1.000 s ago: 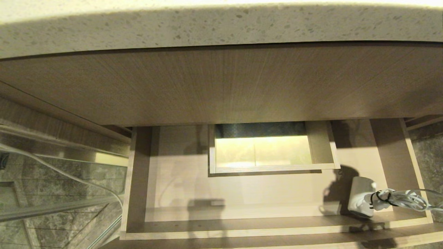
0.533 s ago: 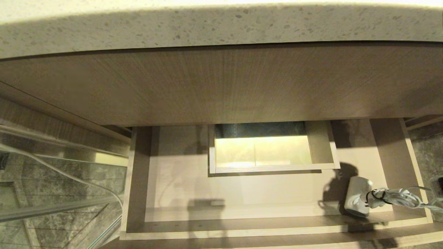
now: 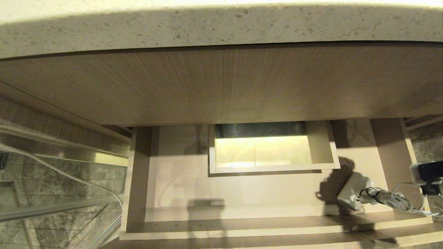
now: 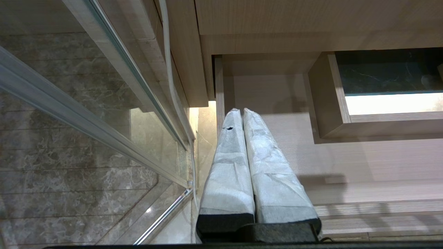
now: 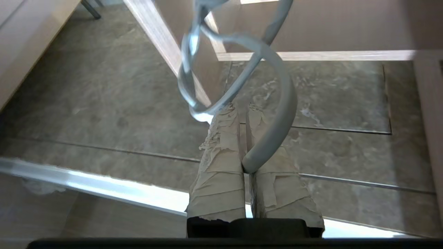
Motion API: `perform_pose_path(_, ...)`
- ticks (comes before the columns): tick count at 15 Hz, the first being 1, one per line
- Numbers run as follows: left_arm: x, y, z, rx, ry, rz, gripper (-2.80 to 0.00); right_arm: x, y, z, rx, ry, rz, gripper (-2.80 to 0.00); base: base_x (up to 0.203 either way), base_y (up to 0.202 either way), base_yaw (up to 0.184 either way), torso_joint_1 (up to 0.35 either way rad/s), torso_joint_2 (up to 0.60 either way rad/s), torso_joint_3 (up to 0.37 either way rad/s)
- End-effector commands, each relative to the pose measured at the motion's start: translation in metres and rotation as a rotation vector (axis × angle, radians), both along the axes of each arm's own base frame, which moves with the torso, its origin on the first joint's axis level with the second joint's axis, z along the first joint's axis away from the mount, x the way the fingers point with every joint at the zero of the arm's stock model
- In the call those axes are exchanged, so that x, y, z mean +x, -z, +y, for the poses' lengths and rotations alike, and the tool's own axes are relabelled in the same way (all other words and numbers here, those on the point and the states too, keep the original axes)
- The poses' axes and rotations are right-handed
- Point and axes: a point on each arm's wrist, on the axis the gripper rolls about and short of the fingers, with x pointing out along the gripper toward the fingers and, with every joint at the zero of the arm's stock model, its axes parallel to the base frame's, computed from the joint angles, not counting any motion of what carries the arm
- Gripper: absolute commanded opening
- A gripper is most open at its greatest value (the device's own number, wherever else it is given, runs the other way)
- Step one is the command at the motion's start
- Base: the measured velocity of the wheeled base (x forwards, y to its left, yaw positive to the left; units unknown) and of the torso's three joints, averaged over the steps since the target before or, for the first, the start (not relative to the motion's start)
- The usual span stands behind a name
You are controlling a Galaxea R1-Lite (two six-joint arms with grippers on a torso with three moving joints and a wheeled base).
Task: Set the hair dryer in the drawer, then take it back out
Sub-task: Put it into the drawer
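Note:
The white hair dryer (image 3: 351, 195) lies tilted at the right end of the pulled-out drawer (image 3: 221, 230), by the front wall. Its bundled pale cord (image 3: 391, 200) trails right over the drawer's side. My right hand (image 3: 427, 174) shows at the right edge of the head view. In the right wrist view the right gripper (image 5: 242, 108) is shut on a loop of the cord (image 5: 277, 114). I cannot tell whether the dryer rests on the drawer floor. My left gripper (image 4: 241, 111) is shut and empty, parked by the drawer's left side.
A boxed cut-out (image 3: 271, 168) stands in the drawer's middle. Above it are a taller wood-grain panel (image 3: 221, 86) and a speckled stone countertop (image 3: 221, 27). A glass panel with a metal rail (image 3: 52, 207) and a white cable (image 3: 69, 176) are at the left. Marble floor (image 5: 104, 103) lies below.
The hair dryer has slid a little to the left and turned more slantwise, the cord following. My right hand has come into the head view at the right edge.

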Motion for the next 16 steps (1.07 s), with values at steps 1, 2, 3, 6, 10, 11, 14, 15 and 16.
perform_pose_path(1, 0.004, 0.011, 0.0, -0.001, 0.0, 0.039, -2.8, 0.007, 0.005, 0.001, 0.009, -0.004, 0.021, -2.8, 0.0, 0.0, 0.0, 0.0, 0.0, 0.0)
perform_pose_path(2, 0.004, 0.011, 0.0, -0.001, 0.0, 0.039, -2.8, 0.008, 0.006, 0.001, 0.01, -0.003, 0.02, -2.8, 0.0, 0.0, 0.0, 0.0, 0.0, 0.0)
perform_pose_path(3, 0.004, 0.011, 0.0, -0.001, 0.0, 0.039, -2.8, 0.01, 0.007, 0.001, 0.009, -0.004, 0.018, -2.8, 0.0, 0.0, 0.0, 0.0, 0.0, 0.0)
perform_pose_path(6, 0.004, 0.011, 0.0, -0.001, 0.0, 0.039, -2.8, 0.015, 0.008, 0.002, 0.006, -0.013, 0.003, -2.8, 0.0, 0.0, 0.0, 0.0, 0.0, 0.0)
perform_pose_path(10, 0.004, 0.011, 0.0, -0.001, 0.0, 0.039, -2.8, 0.016, 0.008, 0.001, 0.004, -0.01, 0.001, -2.8, 0.0, 0.0, 0.0, 0.0, 0.0, 0.0)
perform_pose_path(11, 0.004, 0.011, 0.0, -0.001, 0.0, 0.039, -2.8, 0.017, 0.008, 0.001, 0.003, -0.01, -0.002, -2.8, 0.0, 0.0, 0.0, 0.0, 0.0, 0.0)
perform_pose_path(14, 0.004, 0.011, 0.0, -0.001, 0.0, 0.039, -2.8, 0.018, 0.008, 0.001, 0.0, -0.009, -0.018, -2.8, 0.0, 0.0, 0.0, 0.0, 0.0, 0.0)
perform_pose_path(15, 0.004, 0.011, 0.0, -0.001, 0.0, 0.039, -2.8, 0.018, 0.007, 0.0, -0.001, -0.009, -0.019, -2.8, 0.0, 0.0, 0.0, 0.0, 0.0, 0.0)
perform_pose_path(16, 0.004, 0.011, 0.0, -0.001, 0.0, 0.039, -2.8, 0.018, 0.006, 0.001, -0.008, -0.022, -0.019, -2.8, 0.0, 0.0, 0.0, 0.0, 0.0, 0.0)
